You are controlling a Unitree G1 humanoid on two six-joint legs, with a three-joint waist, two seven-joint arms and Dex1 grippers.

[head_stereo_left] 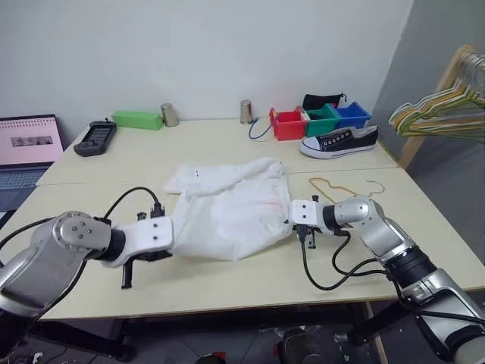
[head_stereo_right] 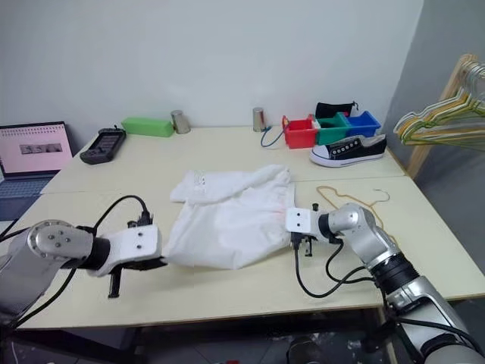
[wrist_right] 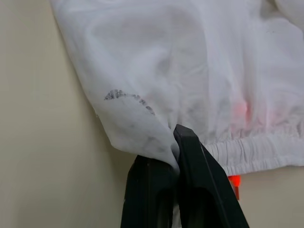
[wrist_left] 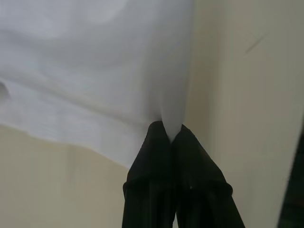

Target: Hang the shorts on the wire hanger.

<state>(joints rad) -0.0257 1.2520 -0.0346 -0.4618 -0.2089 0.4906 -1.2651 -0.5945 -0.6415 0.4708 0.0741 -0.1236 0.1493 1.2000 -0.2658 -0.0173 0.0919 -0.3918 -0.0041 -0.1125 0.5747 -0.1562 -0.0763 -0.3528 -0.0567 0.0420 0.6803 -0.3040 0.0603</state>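
While shorts [head_stereo_left: 227, 205] lie partly on bench [head_stereo_left: 227, 280], my left gripper [wrist_left: 171, 135] and right gripper [wrist_right: 173, 142] each pinch an edge, prob. to spread them; wire hanger [head_stereo_left: 333, 187] waits just beside my right gripper.

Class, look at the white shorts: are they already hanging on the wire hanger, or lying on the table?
Lying on the table. The shorts are rumpled and folded, and the wire hanger lies bare beside them.
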